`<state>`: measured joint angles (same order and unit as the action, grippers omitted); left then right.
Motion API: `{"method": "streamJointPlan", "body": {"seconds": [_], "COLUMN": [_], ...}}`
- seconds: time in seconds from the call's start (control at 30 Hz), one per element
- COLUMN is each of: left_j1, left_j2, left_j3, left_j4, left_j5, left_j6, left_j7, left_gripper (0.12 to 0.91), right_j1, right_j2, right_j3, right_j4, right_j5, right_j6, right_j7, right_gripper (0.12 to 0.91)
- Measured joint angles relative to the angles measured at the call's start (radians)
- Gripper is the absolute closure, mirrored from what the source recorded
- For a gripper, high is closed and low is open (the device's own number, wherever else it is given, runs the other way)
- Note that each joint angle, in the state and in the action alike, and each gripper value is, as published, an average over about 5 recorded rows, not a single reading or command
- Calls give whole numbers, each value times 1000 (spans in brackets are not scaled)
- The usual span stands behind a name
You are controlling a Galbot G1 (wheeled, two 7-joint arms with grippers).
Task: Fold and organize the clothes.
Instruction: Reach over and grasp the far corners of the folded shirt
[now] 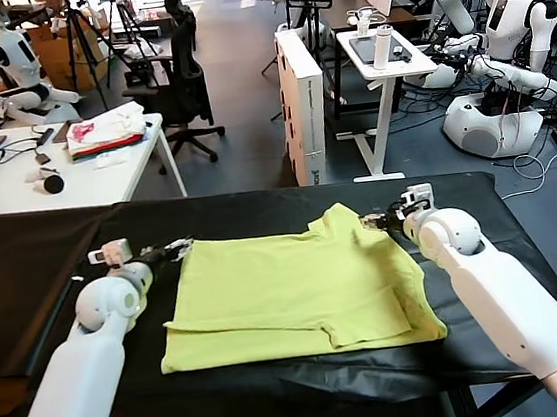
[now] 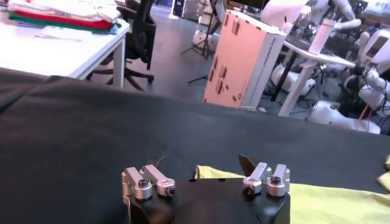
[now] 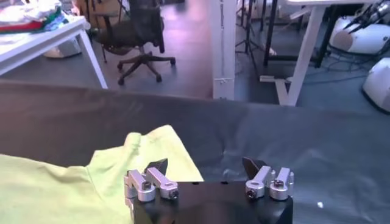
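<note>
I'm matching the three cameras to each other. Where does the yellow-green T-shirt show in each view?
Head view: T-shirt lies mid-table, between both arms.
Left wrist view: only its edge, by the open left gripper.
Right wrist view: a sleeve corner beside the open right gripper.
Shared landmark: the white cardboard box beyond the table.

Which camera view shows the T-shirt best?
The head view: the whole T-shirt lies flat on the black table, though not every edge is visible. The left wrist view catches only a strip of one corner, the right wrist view one sleeve and part of the body.
</note>
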<state>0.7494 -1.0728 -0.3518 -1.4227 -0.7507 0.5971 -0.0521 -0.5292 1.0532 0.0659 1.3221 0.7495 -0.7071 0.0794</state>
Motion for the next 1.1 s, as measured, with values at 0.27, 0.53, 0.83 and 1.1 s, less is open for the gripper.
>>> {"method": "streamJointPlan", "body": {"seconds": [0.27,0.53,0.83,1.1], "left_j1": [-30,-46,-34,-24], "left_j2": [-5,-19,-21,-21], "left_j3": [20,36,39,42], "left_j4": [70,91,91,76], "left_j5": [18,23,32,37], "left_j6": [0,-2,-4,-3], "left_j7": [33,35,38,63], "left_gripper": [123,123,198,596], "right_j1": [4,5,10,7], "right_j2": [1,3,16,17], "right_j3": [-9,-14,-20,-19], "right_j4": [-15,-18,-29,-29], "right_j5": [-2,-6,-22,-27], "right_j6": [-2,-2,2,4], "right_j7": [-6,-11,-23,-28], "right_gripper": [125,219,393,729]}}
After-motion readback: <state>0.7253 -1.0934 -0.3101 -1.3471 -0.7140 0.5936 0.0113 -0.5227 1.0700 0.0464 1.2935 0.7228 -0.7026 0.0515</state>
